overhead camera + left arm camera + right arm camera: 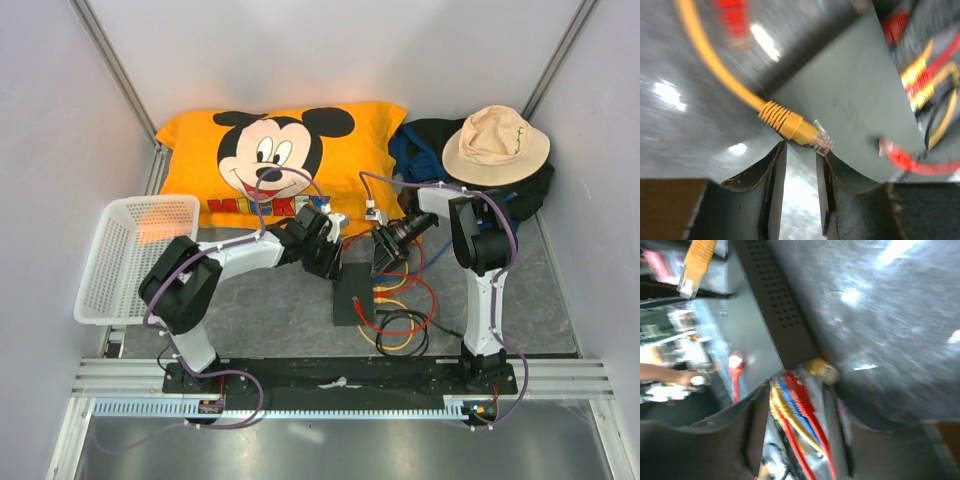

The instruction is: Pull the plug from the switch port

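While the left gripper (800,156), fingers narrowly apart and empty, hangs over the switch (855,90) with a loose yellow plug (807,134) just past its tips, the right gripper (796,392) stands spread astride the plugged cables (802,415). These run lengthwise between its fingers from the switch's edge, so the right arm is nearer.

Switch (348,285) ctr, basket (130,255) far L, pillow (190,160) behind, cables (400,318) R of switch

Pale walls (50,150), grey tabletop (280,310)
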Available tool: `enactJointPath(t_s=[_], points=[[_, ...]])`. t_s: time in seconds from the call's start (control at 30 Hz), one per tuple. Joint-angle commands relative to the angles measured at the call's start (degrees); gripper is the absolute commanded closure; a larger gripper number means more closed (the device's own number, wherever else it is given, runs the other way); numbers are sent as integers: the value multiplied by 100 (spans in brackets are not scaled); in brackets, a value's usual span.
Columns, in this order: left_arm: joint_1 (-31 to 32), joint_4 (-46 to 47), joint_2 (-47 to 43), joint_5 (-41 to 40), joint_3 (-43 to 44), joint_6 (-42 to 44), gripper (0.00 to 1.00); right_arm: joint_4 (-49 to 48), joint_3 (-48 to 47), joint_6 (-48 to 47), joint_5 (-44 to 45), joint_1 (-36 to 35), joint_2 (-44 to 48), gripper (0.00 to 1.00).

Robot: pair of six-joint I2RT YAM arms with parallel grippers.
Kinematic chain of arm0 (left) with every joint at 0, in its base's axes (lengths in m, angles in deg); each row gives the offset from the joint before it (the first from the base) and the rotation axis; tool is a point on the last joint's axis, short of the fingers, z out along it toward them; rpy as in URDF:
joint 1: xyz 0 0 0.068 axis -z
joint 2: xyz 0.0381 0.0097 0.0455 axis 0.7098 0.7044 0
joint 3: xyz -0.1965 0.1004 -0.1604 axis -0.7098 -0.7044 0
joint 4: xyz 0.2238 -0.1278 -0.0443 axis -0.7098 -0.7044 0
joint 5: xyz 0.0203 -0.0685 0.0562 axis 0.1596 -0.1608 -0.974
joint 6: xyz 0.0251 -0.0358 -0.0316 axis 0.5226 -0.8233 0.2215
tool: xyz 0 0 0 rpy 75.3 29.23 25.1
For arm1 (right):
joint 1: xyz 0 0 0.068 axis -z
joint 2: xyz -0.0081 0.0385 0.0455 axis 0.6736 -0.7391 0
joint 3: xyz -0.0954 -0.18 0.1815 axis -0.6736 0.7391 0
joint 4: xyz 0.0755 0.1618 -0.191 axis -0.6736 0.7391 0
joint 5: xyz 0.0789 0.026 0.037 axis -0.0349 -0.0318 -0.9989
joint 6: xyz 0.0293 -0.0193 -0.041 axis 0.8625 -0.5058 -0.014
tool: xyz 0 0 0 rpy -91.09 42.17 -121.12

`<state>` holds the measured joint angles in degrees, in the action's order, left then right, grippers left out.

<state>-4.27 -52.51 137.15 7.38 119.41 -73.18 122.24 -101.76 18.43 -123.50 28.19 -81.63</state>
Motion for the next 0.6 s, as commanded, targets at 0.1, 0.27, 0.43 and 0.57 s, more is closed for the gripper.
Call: enactJointPath(t_s=[0.1, 0.27, 0.43, 0.57], points=[[-131, -141, -780, -794, 454, 476, 31, -212, -110, -17, -90, -35, -572, 41], [-96, -124, -1028, 6, 427, 502, 38, -195, -242, 0, -125, 88, -722, 38], [71, 289, -746, 340, 313, 441, 81, -291, -514, 263, 172, 342, -819, 40], [282, 456, -386, 402, 392, 406, 98, -527, -673, 316, 586, 422, -670, 40]])
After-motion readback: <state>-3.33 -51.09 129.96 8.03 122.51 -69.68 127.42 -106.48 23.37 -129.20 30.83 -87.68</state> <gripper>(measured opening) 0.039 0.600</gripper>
